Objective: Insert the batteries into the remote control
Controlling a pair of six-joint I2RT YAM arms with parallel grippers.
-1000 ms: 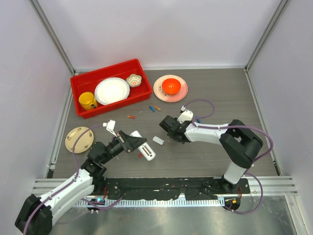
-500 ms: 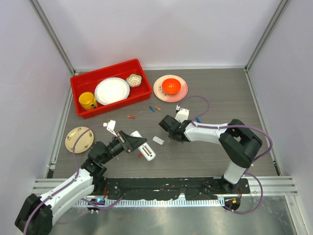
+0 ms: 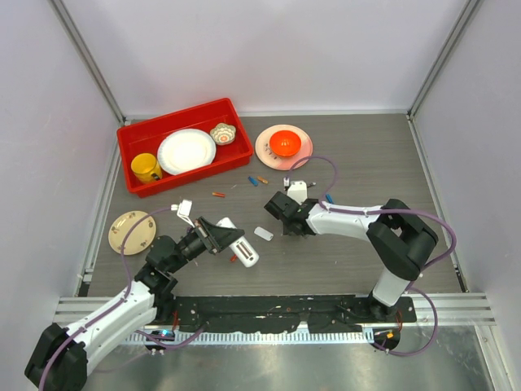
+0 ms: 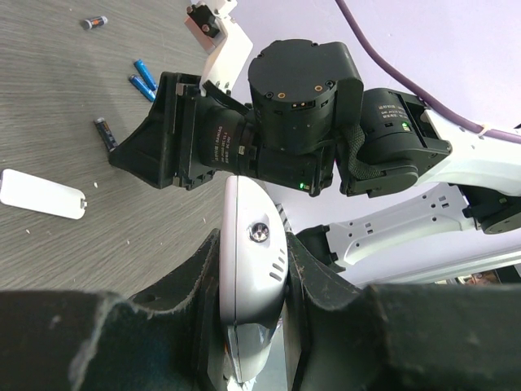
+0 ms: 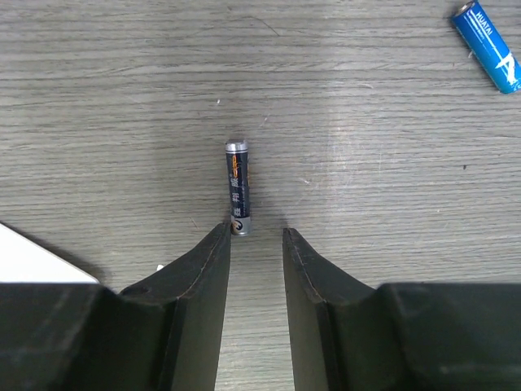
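The white remote control (image 3: 242,247) is held angled above the table's front left. My left gripper (image 3: 223,235) is shut on it, and the left wrist view shows its rounded end (image 4: 253,259) pinched between both fingers. My right gripper (image 5: 256,234) is open and low over the table. A dark battery (image 5: 237,188) lies lengthwise just ahead of its left fingertip and outside the gap. A blue battery (image 5: 488,45) lies far right. Other batteries (image 3: 253,181) are scattered near the red bin. The right gripper (image 3: 275,207) sits just right of the small white cover piece (image 3: 263,234).
A red bin (image 3: 130,138) at the back left holds a yellow mug (image 3: 146,168), a white plate (image 3: 186,151) and a small bowl. A pink plate with an orange bowl (image 3: 284,144) stands at the back centre. A tan saucer (image 3: 132,231) lies at the left.
My right gripper has shifted slightly toward the arm bases, and its wrist has turned a little. The left arm and the remote have not moved.
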